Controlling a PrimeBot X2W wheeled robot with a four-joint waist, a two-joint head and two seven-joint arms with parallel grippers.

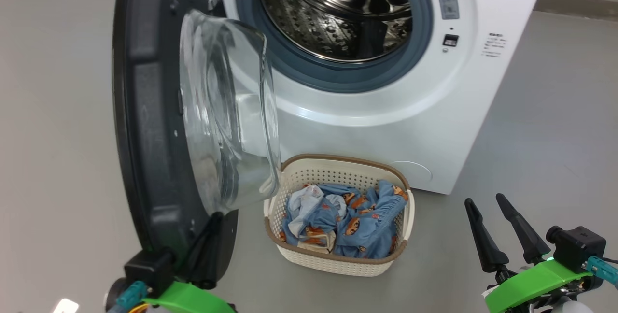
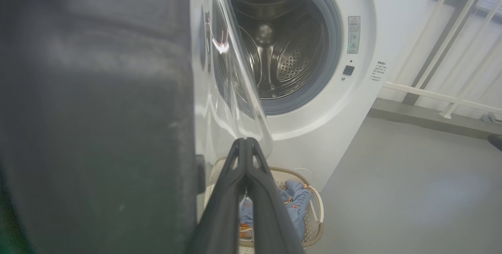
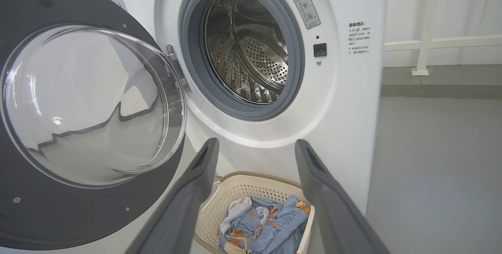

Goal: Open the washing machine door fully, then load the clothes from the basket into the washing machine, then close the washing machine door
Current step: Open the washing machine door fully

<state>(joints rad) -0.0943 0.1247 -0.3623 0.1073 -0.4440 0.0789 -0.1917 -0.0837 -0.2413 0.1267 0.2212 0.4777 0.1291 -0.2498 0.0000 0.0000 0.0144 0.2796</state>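
The left gripper [image 1: 215,223] has its two dark fingers pressed together, nothing caught between them, and their tips rest against the low inner edge of the washing machine door [image 1: 149,110]. In the left wrist view the shut fingers [image 2: 246,146] run up just beside the door's dark grey face [image 2: 98,109]. That suits a push rather than a grasp: joined fingers make one stiff bar to swing the door outward.

The right gripper [image 1: 484,200] hangs low on the robot's right with its fingers spread apart and empty. It is well clear of the door's sweep and aimed toward the basket [image 1: 338,265], probably in readiness for the first pick.

The door stands swung wide on its left hinge, with its glass bowl window [image 1: 227,110] bulging toward the opening. The washing machine [image 1: 386,124] shows its steel drum [image 1: 338,13] bare. The basket sits on the floor [image 1: 531,134] just before the machine's front, under the opening, so each lift is short. The clothes [image 1: 347,223] lie heaped inside it, so loading has not begun.
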